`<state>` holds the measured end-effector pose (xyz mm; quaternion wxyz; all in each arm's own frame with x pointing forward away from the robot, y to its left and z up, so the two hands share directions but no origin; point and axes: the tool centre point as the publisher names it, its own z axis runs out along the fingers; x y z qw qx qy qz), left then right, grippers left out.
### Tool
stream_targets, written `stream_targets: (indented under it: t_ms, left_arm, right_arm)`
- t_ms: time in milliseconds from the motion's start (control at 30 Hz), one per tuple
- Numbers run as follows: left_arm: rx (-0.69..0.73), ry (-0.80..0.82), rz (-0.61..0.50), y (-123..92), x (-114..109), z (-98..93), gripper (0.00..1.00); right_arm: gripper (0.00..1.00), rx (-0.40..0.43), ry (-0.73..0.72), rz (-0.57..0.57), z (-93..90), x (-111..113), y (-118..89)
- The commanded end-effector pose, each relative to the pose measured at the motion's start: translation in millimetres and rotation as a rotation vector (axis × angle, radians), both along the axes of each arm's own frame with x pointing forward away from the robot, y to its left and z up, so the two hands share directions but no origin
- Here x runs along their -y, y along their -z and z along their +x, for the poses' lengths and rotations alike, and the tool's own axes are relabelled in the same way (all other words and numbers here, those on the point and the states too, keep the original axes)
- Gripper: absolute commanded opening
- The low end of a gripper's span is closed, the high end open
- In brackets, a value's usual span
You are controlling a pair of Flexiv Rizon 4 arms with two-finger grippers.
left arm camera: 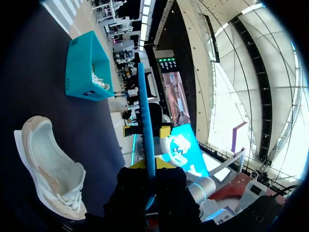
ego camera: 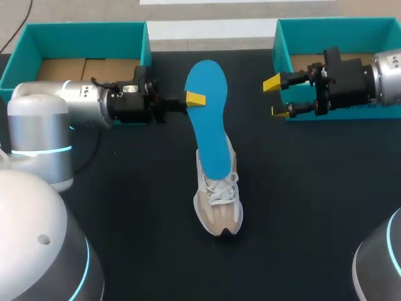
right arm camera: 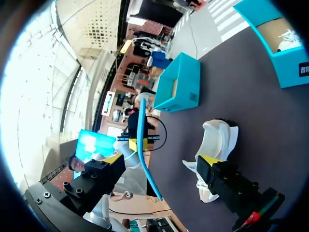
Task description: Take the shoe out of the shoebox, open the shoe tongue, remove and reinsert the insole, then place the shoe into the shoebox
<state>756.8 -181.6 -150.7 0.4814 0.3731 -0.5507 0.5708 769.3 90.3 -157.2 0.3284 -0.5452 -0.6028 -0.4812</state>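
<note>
We are counting two teal shoeboxes (ego camera: 81,31) (ego camera: 332,28), two white shoes (ego camera: 217,200) (left arm camera: 100,82), one of them lying inside a shoebox, one blue insole (ego camera: 208,113), and two grippers: the left gripper (ego camera: 195,99) and the right gripper (ego camera: 276,97).

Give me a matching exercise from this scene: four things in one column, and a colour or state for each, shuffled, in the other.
Things:
1 insole
2 sneaker
3 left gripper
4 right gripper

Colours or states:
A open, holding nothing
B white and beige, on the table
C blue
D shut on the insole

Pairs: 1-C, 2-B, 3-D, 4-A
</note>
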Motion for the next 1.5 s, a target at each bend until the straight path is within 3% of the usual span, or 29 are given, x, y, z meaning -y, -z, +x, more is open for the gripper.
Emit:
stream_targets:
  t_ms: [33,667,967,1167,1267,1500]
  left_arm:
    - [0.264,0.026,-0.082,3,2,6.0,0.00]
    - [1.140,-0.097,-0.104,-18,-8,29.3,0.00]
    - [1.414,-0.117,-0.097,-28,-12,39.3,0.00]
    - [1.836,-0.054,-0.077,-15,-14,49.6,0.00]
    - [1.767,-0.131,-0.068,-16,-14,52.2,0.00]
    - [1.767,-0.131,-0.068,-16,-14,52.2,0.00]
  right_arm:
    - [1.00,-0.001,0.001,-0.001,1.1,-2,0]
    - [1.00,-0.001,0.001,-0.001,1.1,-2,0]
    - [1.00,-0.001,0.001,-0.001,1.1,-2,0]
    - [1.00,-0.001,0.001,-0.001,1.1,-2,0]
    - [1.00,-0.001,0.001,-0.001,1.1,-2,0]
    - [1.00,-0.001,0.001,-0.001,1.1,-2,0]
